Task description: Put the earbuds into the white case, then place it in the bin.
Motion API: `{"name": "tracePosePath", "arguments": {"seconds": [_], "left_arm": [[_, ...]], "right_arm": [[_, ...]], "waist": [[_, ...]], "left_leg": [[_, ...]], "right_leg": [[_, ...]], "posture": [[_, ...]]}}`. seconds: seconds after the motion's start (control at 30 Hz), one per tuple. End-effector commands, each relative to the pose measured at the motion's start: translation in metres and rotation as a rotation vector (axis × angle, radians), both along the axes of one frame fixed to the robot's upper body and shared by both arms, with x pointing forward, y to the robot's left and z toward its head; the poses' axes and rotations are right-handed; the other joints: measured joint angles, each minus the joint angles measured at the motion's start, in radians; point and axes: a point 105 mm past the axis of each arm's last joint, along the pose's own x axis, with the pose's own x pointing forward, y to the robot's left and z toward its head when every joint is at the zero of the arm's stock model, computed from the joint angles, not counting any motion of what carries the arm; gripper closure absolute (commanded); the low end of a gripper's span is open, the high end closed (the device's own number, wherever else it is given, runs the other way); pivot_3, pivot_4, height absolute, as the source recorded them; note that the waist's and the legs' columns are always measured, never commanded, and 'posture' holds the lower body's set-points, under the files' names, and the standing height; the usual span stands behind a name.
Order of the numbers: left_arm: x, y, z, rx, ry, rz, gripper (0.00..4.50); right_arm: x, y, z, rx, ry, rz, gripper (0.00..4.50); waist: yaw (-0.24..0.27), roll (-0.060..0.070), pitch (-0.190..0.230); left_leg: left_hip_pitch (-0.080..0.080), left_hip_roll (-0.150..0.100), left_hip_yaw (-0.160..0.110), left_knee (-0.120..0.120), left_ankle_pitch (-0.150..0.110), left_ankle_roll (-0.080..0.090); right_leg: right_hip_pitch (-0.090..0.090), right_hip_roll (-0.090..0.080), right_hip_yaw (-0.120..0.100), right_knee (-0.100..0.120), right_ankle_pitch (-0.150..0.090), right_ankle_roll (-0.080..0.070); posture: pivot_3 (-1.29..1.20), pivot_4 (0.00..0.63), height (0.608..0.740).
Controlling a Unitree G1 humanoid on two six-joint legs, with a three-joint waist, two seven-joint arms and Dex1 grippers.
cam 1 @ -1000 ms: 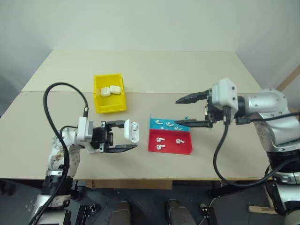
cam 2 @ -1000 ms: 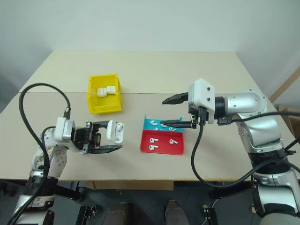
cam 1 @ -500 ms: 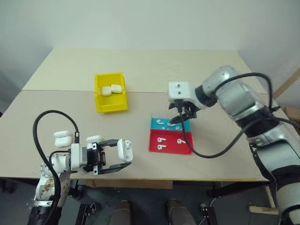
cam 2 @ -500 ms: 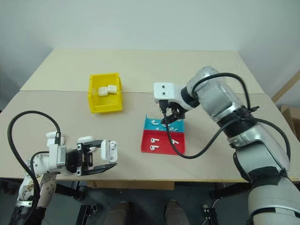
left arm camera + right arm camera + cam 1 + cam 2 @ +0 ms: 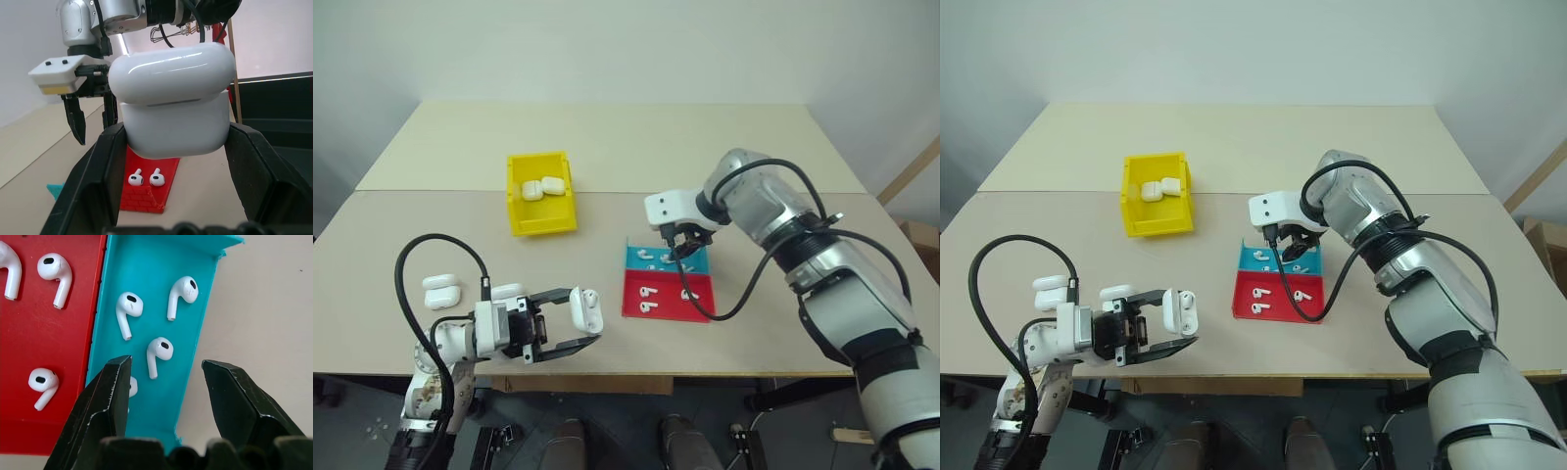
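Observation:
My left gripper (image 5: 585, 315) is shut on the white case (image 5: 588, 307), holding it above the table's near left part; the left wrist view shows the case (image 5: 173, 98) clamped between both fingers. My right gripper (image 5: 683, 258) points down over the blue half of the tray (image 5: 697, 262). Its jaws stand open just above several earbuds (image 5: 157, 351). More earbuds (image 5: 649, 293) lie in the red half. The yellow bin (image 5: 546, 219) stands at the back left with two white cases inside.
Three spare white cases (image 5: 440, 289) lie on the table beside my left arm, one of them (image 5: 509, 291) close behind the left hand. A black cable loops from each arm.
My right arm swung in from the right, tipped downward and sank onto the blue compartment, its jaws narrowing a little. The left gripper drew back toward the near edge with the case.

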Motion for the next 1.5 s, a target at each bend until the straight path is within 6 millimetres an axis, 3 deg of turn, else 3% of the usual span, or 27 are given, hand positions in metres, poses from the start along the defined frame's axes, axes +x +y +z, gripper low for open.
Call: {"name": "tracePosePath", "arguments": {"seconds": [0.03,0.37,0.73,0.8,1.5], "left_arm": [[0.0,-0.004,0.007,-0.007,-0.048,-0.004,1.76],[-0.001,-0.006,0.007,-0.002,-0.05,-0.005,1.76],[0.0,-0.007,0.007,0.001,-0.053,0.001,1.76],[0.0,-0.007,0.006,0.002,-0.052,0.003,1.76],[0.003,-0.007,0.004,0.006,-0.057,0.014,1.76]], "right_arm": [[0.004,0.005,0.01,0.005,-0.039,0.013,1.72],[0.012,0.007,-0.007,-0.013,-0.021,-0.023,1.72],[0.016,0.005,-0.012,-0.019,-0.025,-0.048,1.72],[0.016,0.005,-0.013,-0.026,-0.026,-0.042,2.08],[0.015,0.006,-0.016,-0.04,-0.027,-0.021,2.08]], "waist": [[0.0,0.0,0.0],[-0.001,0.0,0.0],[-0.002,0.0,0.0],[-0.002,0.0,0.0],[-0.002,0.0,0.0]], "left_leg": [[0.0,0.0,0.0,0.0,0.0,0.0],[0.001,0.0,0.0,0.0,0.0,0.0],[0.001,0.0,0.0,0.0,0.0,0.0],[0.001,0.0,0.0,0.0,0.0,0.0],[0.002,0.0,0.0,0.0,0.0,0.0]], "right_leg": [[0.0,0.0,0.0,0.0,0.0,0.0],[-0.001,0.0,0.0,0.003,0.0,0.0],[-0.001,0.001,0.0,0.003,0.0,0.0],[-0.001,0.001,0.0,0.003,0.0,0.0],[0.0,0.001,0.0,0.004,0.0,0.0]], "posture": [[0.0,0.15,0.74],[0.0,0.15,0.74],[0.0,0.15,0.74],[0.0,0.15,0.74],[0.0,0.15,0.74]]}}
